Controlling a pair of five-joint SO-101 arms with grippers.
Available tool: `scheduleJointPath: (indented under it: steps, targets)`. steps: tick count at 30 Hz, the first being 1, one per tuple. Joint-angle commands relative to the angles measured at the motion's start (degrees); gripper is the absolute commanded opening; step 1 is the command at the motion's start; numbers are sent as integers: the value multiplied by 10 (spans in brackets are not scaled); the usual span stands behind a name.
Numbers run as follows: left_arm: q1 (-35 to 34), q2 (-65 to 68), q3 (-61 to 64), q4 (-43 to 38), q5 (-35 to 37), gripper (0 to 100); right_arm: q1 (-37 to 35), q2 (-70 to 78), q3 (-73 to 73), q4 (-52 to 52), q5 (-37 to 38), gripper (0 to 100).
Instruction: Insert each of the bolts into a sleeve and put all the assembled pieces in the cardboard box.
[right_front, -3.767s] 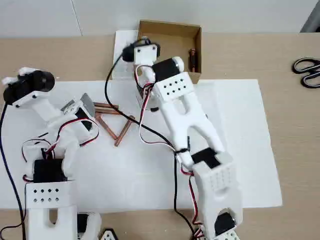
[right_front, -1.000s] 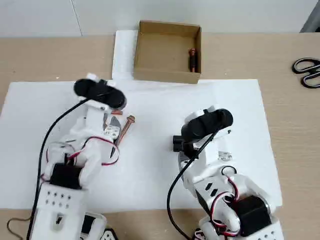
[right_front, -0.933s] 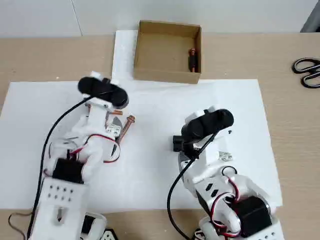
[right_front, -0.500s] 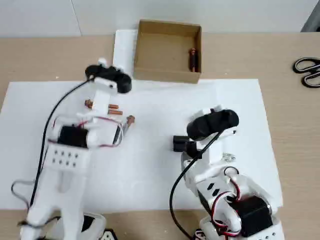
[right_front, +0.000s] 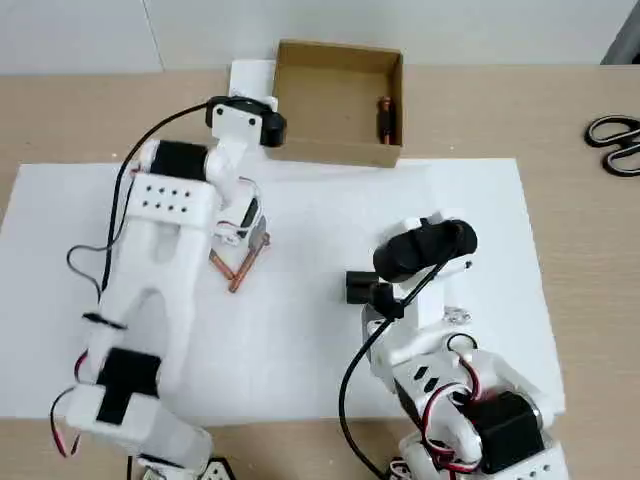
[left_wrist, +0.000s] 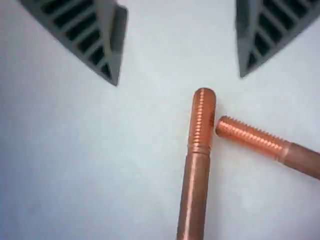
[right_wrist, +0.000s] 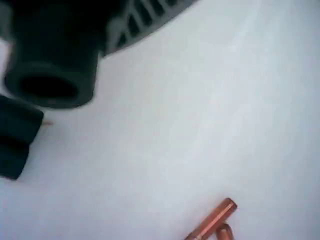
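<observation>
Left gripper (left_wrist: 180, 75) is hanging released just above the white sheet (right_front: 480, 220), dark ribbed fingers (left_wrist: 100, 40) spread wide and gripping nothing. Right under the gap, two copper pieces are lying flat on the sheet. The first bolt (left_wrist: 197, 170) is pointing its threaded tip up toward the gap. The second bolt (left_wrist: 260, 142) is angling in from the side, with its threaded tip just beside the first one's threads. Can't tell whether the two are touching.

From the high view that pair is forming a V left of the sheet's centre, partly under the left arm (right_front: 160, 260). That arm is reaching from the sheet's near left corner toward the far edge.

The cardboard box (right_front: 335, 152) is sitting on the tabletop at the sheet's far edge. One assembled piece (right_front: 385, 118) is lying inside along the box's right wall.

The right arm (right_front: 440, 350) is sitting folded over the sheet's near right part, well apart from the bolts. Right gripper (right_wrist: 135, 20): can't tell whether it's released or clenched.

Scissors (right_front: 612, 140) are lying at the tabletop's right edge.
</observation>
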Motion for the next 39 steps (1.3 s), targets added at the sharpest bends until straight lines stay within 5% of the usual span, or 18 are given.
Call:
scheduleJointPath:
  steps: [1, 15, 39]
  targets:
    - [2, 18, -44, 24, -12, 148, 5, -5, -3, 10, -6, 2]
    - [2, 146, -51, -2, -45, 148, 6, -5, -3, 17, -6, 2]
    - [11, 327, -237, -3, -47, 148, 27, -5, -3, 13, -6, 2]
